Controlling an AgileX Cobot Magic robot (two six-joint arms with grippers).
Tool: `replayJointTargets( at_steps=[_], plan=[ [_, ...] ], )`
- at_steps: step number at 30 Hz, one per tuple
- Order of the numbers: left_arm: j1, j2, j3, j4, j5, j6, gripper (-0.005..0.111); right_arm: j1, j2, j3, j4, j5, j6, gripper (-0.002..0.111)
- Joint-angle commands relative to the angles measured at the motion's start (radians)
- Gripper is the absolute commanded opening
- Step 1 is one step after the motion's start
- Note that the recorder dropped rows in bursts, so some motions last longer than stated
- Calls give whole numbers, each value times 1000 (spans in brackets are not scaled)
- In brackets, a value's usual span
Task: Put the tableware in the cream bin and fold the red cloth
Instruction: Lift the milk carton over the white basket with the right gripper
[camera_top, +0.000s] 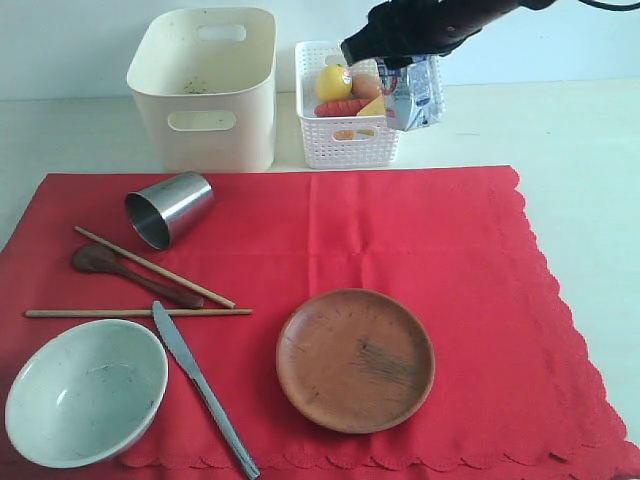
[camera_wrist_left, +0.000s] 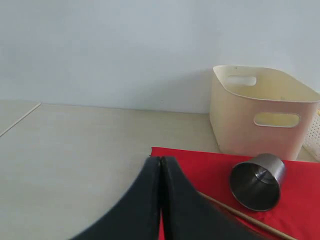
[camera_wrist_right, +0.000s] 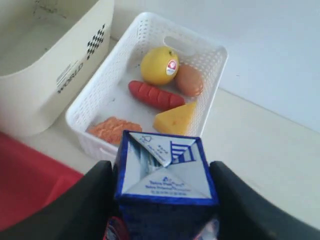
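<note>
The red cloth is spread flat over the table. On its left half lie a steel cup on its side, two chopsticks, a dark wooden spoon, a grey knife and a whitish bowl. A round brown plate sits near the middle front. The cream bin stands behind the cloth at the back left. My right gripper is shut on a blue-white milk carton, held above the basket's right side. My left gripper is shut and empty, held back from the cloth's corner near the cup.
A white lattice basket beside the bin holds a lemon, an egg, a sausage, cheese and an orange piece. Bare pale table lies right of and behind the cloth.
</note>
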Motion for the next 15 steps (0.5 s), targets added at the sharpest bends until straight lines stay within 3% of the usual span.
replayJointTargets(
  at_steps=[1, 7, 15],
  plan=[
    [2, -7, -1, -2, -6, 3, 1, -39, 103, -128, -16, -72, 1, 0],
    [2, -7, -1, -2, -6, 3, 1, -82, 238, -265, -16, -192, -2, 0],
    [2, -7, -1, -2, -6, 3, 1, -99, 406, -465, -12, -216, -4, 0]
  ],
)
